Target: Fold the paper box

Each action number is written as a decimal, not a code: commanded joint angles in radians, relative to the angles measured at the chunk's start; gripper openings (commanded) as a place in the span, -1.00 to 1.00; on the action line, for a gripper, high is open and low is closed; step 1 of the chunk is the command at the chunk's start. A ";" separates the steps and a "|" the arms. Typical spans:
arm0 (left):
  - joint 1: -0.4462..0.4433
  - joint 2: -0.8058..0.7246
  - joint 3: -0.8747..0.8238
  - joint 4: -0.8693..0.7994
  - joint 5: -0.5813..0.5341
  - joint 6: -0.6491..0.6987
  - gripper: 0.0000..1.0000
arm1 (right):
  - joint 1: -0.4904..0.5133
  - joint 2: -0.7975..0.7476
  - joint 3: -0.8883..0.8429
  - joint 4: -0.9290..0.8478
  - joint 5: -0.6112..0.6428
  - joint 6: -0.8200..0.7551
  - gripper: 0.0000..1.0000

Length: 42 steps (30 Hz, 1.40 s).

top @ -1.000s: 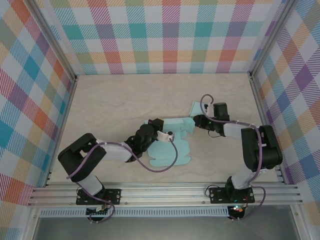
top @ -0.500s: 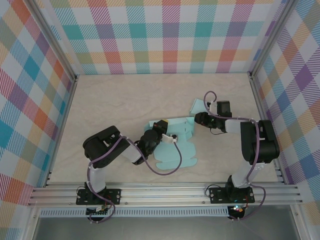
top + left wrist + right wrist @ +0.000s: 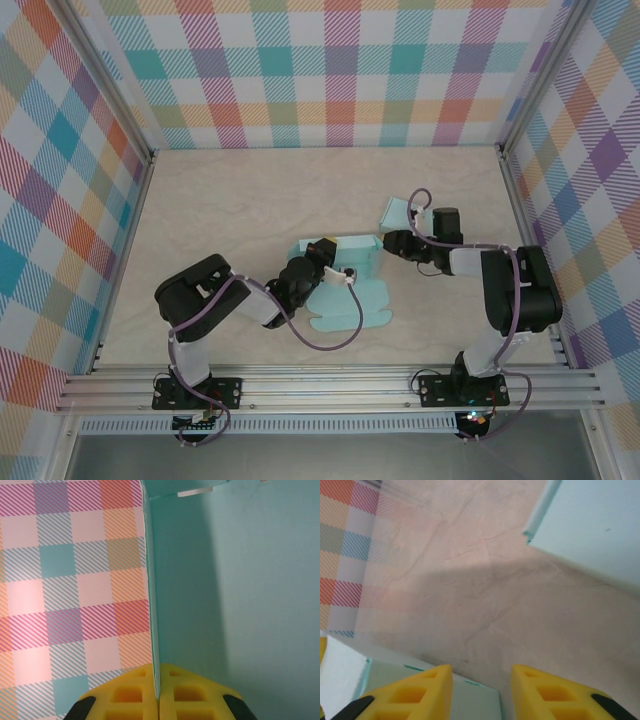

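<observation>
The left gripper (image 3: pixel 157 680) is clamped shut on a thin upright wall (image 3: pixel 152 580) of the paper box (image 3: pixel 350 290). That wall runs straight out ahead of its fingertips. The right gripper (image 3: pixel 481 680) is half open with nothing in it, just the end of a box flap and table (image 3: pixel 485 605) showing between the fingers. A teal panel (image 3: pixel 590 525) sits ahead and off to one side. The left arm is clearly the one in contact.

The paper box (image 3: pixel 240 595) runs off the top, right and bottom edges of the left wrist view, so its full shape cannot be told. The left gripper (image 3: pixel 159 680) and right gripper (image 3: pixel 481 675) are cut by their views' lower edges (the finger bases lie out of frame). From above, a purple cable (image 3: pixel 345 335) covers part of the box.
</observation>
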 commanded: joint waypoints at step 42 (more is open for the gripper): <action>-0.027 -0.010 -0.012 -0.153 -0.034 -0.028 -1.00 | 0.184 -0.309 -0.218 -0.036 0.170 -0.030 -0.08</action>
